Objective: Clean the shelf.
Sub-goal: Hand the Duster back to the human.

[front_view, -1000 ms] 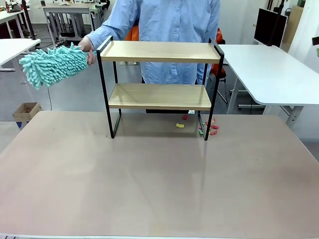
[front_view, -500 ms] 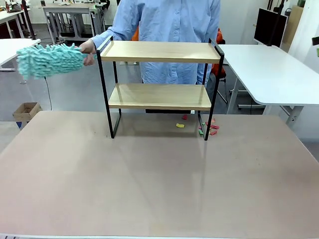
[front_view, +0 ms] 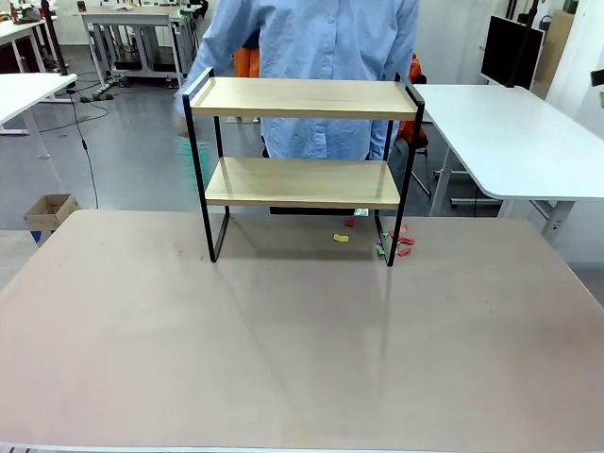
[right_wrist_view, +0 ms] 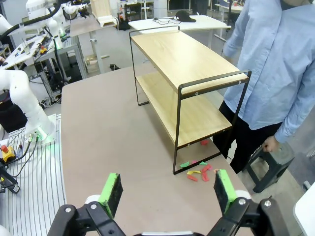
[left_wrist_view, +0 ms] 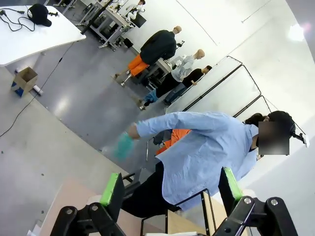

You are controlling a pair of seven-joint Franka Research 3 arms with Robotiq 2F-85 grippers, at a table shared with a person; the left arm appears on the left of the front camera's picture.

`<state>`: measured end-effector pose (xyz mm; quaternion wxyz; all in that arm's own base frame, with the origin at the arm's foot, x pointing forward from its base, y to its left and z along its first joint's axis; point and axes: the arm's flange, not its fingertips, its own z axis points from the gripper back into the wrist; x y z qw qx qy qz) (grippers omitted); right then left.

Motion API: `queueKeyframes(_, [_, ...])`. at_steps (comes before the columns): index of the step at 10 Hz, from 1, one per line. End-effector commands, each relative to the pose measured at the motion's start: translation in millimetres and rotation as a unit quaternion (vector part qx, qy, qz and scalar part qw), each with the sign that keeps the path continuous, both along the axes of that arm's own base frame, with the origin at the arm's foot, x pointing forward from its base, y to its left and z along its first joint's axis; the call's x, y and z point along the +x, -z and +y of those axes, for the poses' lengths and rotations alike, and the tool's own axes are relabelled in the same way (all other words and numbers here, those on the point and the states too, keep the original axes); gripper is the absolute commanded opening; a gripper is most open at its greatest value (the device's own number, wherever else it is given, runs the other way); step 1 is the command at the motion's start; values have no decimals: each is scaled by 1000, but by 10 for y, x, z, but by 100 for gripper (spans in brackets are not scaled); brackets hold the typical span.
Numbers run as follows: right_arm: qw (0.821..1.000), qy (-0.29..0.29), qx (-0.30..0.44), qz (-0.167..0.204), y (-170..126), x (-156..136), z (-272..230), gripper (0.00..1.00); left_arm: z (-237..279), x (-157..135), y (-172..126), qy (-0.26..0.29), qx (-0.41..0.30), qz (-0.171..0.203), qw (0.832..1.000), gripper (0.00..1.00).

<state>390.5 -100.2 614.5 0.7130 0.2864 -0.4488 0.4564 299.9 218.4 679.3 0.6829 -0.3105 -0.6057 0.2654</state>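
Shelf [front_view: 302, 160] upright at the far middle of the desk [front_view: 283, 349], both wooden boards bare, black frame legs planted on the desktop. Small coloured scraps [front_view: 396, 245] lying on the desk just beside the far-right leg, under the lower board's right end; seen also from the right wrist near the frame's foot [right_wrist_view: 197, 173]. Person in a blue shirt [front_view: 311, 57] standing directly behind the shelf; a blurred teal shape [left_wrist_view: 123, 146] at the end of one outstretched arm in the left wrist view, too smeared to identify.

Left gripper [left_wrist_view: 170, 189] raised and aimed toward the person, fingers spread wide with nothing between them. Right gripper [right_wrist_view: 167, 191] above the right part of the desk, looking along the shelf from its end, fingers likewise spread and empty.

Likely step in hand: getting a cleaning tool before any wiping. Best done by keeping the fingers fully parted, closing only once the handle sits squarely between the green pads. Afterwards, long strokes along each board, staying clear of the raised side rails to avoid nudging the light frame. Scraps by the leg also worth clearing.
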Motion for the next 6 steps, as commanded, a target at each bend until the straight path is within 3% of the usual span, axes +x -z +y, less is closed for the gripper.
queueKeyframes(1, [1000, -3, -5, -3, -15, -2, -4, 100, 26, 1, -13, 0, 1, 0, 1000, 100])
queueKeyframes(6, [1000, -3, -5, -3, -15, -2, -4, 100, 26, 1, -13, 0, 1, 0, 1000, 100])
